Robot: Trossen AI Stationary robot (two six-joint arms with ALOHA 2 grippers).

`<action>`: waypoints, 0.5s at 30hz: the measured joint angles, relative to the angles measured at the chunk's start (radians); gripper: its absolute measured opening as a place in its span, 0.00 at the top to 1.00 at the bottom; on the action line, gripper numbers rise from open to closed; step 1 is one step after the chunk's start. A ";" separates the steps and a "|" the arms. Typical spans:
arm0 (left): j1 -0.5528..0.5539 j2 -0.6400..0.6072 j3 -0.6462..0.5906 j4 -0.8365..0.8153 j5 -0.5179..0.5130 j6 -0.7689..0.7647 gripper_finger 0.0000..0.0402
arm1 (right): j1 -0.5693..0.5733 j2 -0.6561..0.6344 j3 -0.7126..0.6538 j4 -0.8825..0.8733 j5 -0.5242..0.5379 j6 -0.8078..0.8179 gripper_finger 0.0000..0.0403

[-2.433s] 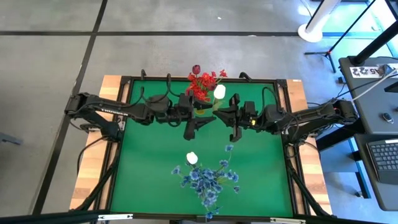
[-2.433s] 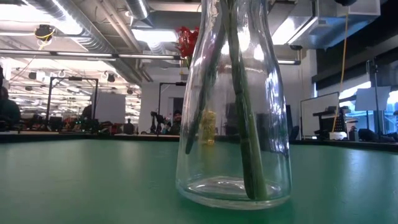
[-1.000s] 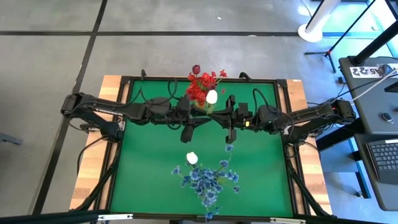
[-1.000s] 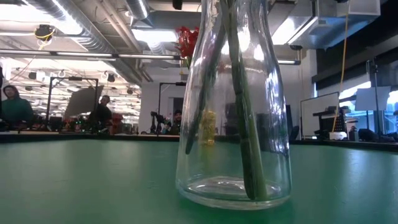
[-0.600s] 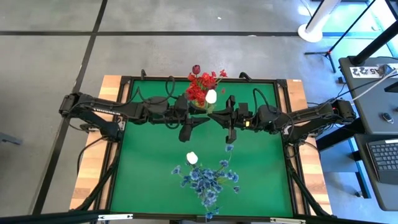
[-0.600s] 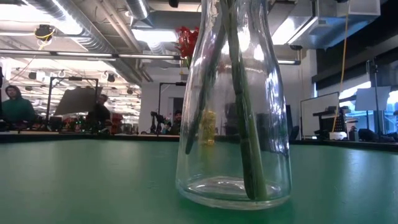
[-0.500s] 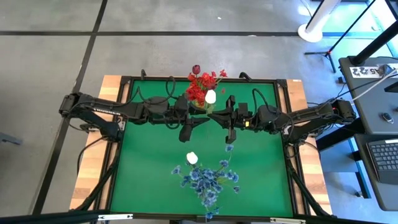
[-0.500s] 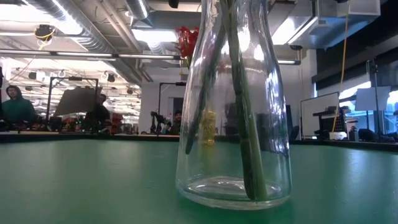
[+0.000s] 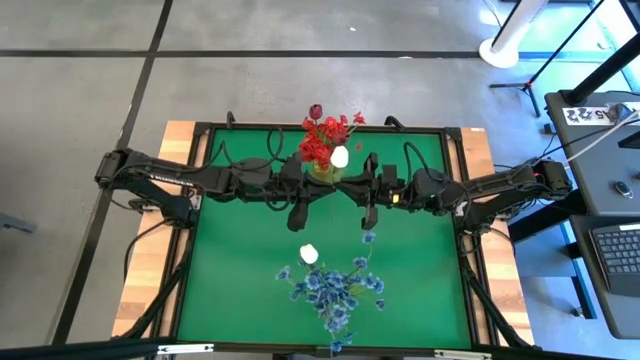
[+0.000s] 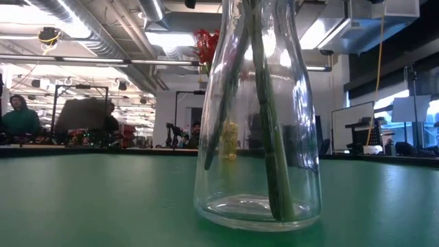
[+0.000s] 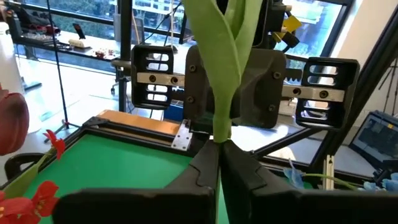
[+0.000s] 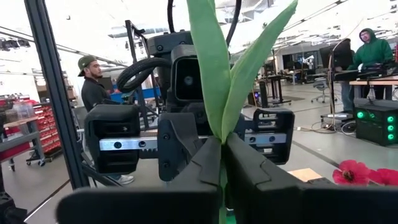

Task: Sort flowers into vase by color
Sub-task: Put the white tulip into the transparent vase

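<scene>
Since a second ago, left gripper [image 9: 333, 186] has gone from parted to clenched on the long green stem with white tulip-like bud [image 9: 340, 157]; leaves [image 11: 219, 56] rise from its jaws. Right gripper [image 9: 345, 186], facing it, clamps the same stem [image 12: 227, 68]. Both meet at table centre, bud at 12 o'clock beside red clustered blooms [image 9: 322, 139]. Clear glass vase [image 10: 257, 116] with blue sprays [image 9: 335, 288] stands at 6 o'clock.

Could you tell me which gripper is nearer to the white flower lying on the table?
Left, slightly. The left gripper, shut on a green stem, sits just above the white flower; the right gripper is only a little farther off.
</scene>
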State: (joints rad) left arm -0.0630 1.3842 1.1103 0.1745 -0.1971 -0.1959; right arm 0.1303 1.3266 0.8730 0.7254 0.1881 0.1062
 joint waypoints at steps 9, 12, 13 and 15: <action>-0.002 -0.003 0.000 -0.010 -0.012 -0.019 1.00 | 0.000 -0.032 0.000 -0.041 -0.042 0.001 0.59; -0.003 -0.025 0.000 -0.037 -0.015 -0.034 1.00 | 0.001 -0.070 0.000 -0.107 -0.082 0.002 0.44; -0.003 -0.039 -0.001 -0.048 -0.026 -0.034 1.00 | 0.001 -0.090 0.000 -0.142 -0.087 0.001 0.40; -0.008 -0.078 -0.001 -0.069 -0.042 -0.034 1.00 | 0.001 -0.135 0.000 -0.218 -0.093 0.001 0.33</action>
State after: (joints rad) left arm -0.0711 1.3063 1.1091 0.1057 -0.2387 -0.2302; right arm 0.1314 1.1914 0.8730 0.5077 0.0953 0.1077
